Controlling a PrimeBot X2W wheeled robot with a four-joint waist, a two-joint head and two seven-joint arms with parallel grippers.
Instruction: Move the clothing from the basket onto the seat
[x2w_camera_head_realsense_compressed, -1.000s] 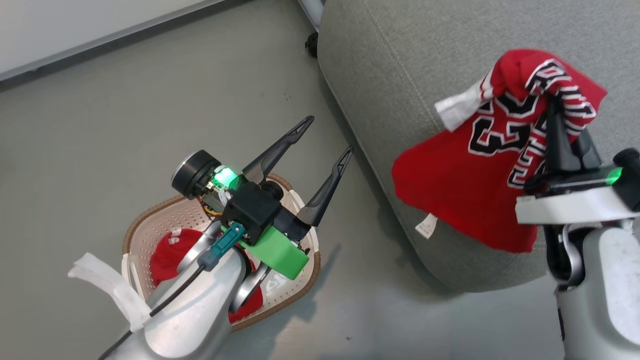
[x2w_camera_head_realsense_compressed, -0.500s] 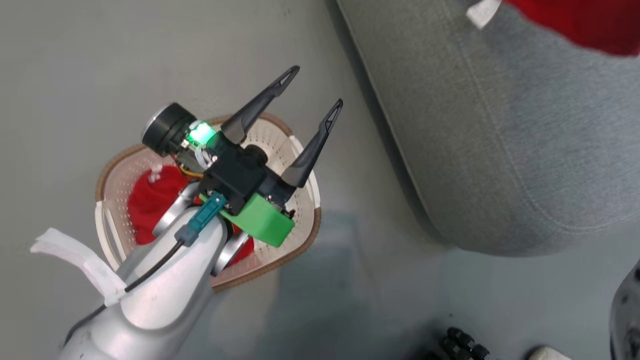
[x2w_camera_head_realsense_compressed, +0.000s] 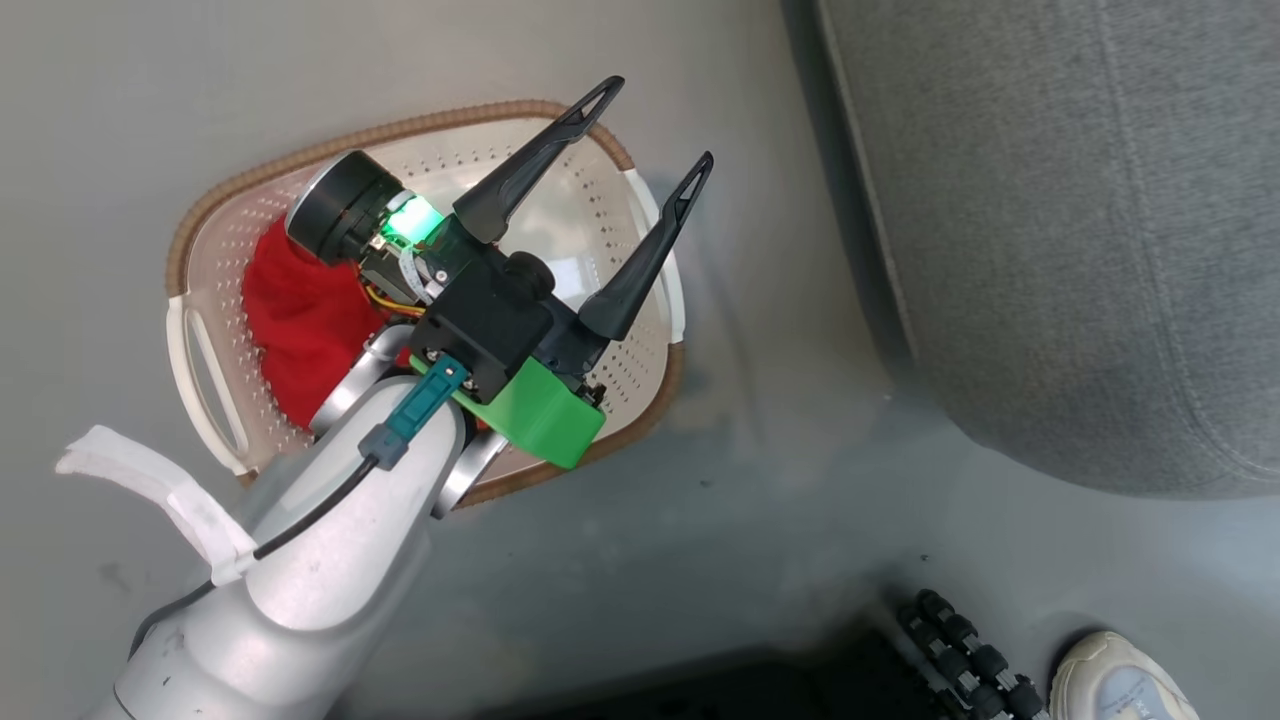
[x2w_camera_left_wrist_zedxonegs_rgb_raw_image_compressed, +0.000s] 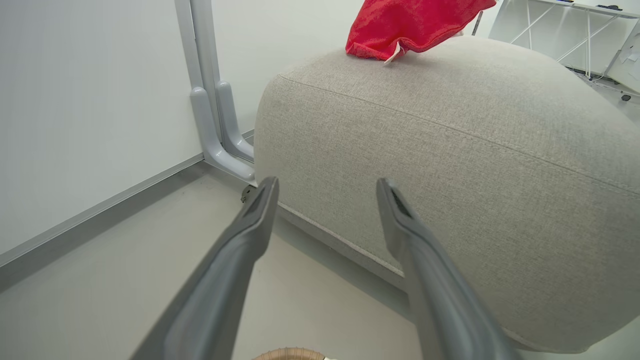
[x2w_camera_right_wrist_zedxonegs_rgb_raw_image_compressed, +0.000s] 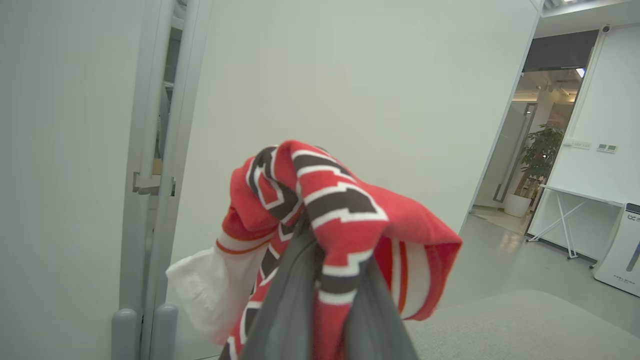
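Above the cream plastic basket, empty left fingers gaped wide; they likely needed to move back left and turn down to reach the red cloth. Right fingers squeezed a striped red jersey.

The basket stood on the floor, left of the seat and apart from it. A garment lay in the basket's left part. The left claw hung above the basket, pointing toward the seat. A jersey hung over the right claw, its lower edge touching the seat's top.
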